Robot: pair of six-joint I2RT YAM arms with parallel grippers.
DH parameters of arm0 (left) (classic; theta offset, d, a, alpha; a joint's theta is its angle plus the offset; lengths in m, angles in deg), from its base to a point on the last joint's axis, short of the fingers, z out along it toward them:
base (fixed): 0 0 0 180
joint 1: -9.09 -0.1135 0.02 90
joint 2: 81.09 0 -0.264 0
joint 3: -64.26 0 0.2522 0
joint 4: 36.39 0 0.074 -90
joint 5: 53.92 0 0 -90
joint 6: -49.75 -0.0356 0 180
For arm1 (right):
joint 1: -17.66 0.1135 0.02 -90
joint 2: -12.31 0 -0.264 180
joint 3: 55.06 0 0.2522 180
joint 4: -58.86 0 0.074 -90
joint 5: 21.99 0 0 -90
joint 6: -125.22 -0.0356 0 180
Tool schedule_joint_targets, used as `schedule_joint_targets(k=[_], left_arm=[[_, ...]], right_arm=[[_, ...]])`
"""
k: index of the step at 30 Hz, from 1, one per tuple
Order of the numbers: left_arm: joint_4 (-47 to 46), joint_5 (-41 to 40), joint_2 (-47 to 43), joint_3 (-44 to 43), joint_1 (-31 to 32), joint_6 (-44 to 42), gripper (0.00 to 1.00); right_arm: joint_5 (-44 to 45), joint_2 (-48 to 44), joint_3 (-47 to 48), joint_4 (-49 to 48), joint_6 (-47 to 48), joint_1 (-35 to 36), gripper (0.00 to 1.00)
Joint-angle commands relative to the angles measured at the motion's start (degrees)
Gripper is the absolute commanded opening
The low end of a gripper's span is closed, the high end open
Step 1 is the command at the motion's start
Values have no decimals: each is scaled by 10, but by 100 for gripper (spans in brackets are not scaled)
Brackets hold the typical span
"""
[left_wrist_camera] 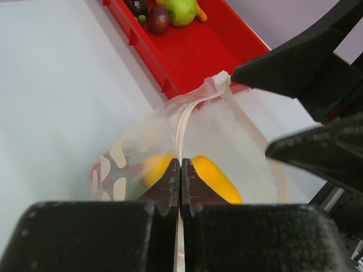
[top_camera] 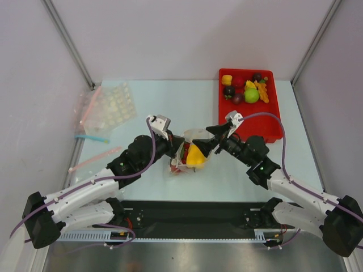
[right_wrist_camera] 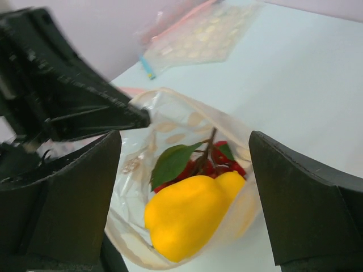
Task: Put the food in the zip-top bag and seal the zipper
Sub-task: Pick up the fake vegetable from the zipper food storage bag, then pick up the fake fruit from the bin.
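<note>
light: bright, even | shadows: soft | blur: wrist-view foreground, possibly motion | glare: faint on zip-top bag (right_wrist_camera: 170, 113)

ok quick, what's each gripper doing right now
left gripper: shut on the zip-top bag, at its rim
right gripper: open, holding nothing, over the bag's mouth

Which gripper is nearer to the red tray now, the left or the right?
Right. The right gripper, jaws open, is just off the near left corner of the tray. The left gripper, shut on the zip-top bag, is farther left.
</note>
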Motion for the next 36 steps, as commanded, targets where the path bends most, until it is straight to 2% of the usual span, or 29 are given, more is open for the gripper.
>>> schedule_joint_targets(k=[1, 5, 9, 19, 23, 24, 25, 28, 32, 36], left_arm=[[1, -33, -9, -19, 3, 7, 0], [12, -57, -9, -21, 3, 10, 0], [13, -68, -12, -19, 3, 8, 0], [16, -76, -9, -20, 3, 3, 0], [13, -75, -12, -17, 3, 5, 0], [12, -80, -13, -16, 3, 4, 0], [13, -83, -11, -16, 3, 3, 1], [18, -86, -4, -20, 3, 1, 0], [17, -78, -2, -21, 3, 3, 0], [18, -74, -2, -22, 3, 8, 0]], right_arm=[[143, -17, 55, 81, -5, 3, 97], [244, -20, 76, 152, -6, 3, 96], [270, -22, 87, 173, -1, 2, 96], [415, -9, 111, 226, -7, -17, 97], [395, 10, 134, 266, -33, -61, 96], [379, 15, 144, 281, -46, -100, 95], [324, 21, 155, 298, -61, -125, 93], [249, 52, 184, 313, -93, -206, 91], [222, 144, 258, 360, -99, -255, 90], [219, 280, 381, 393, -77, -281, 86]])
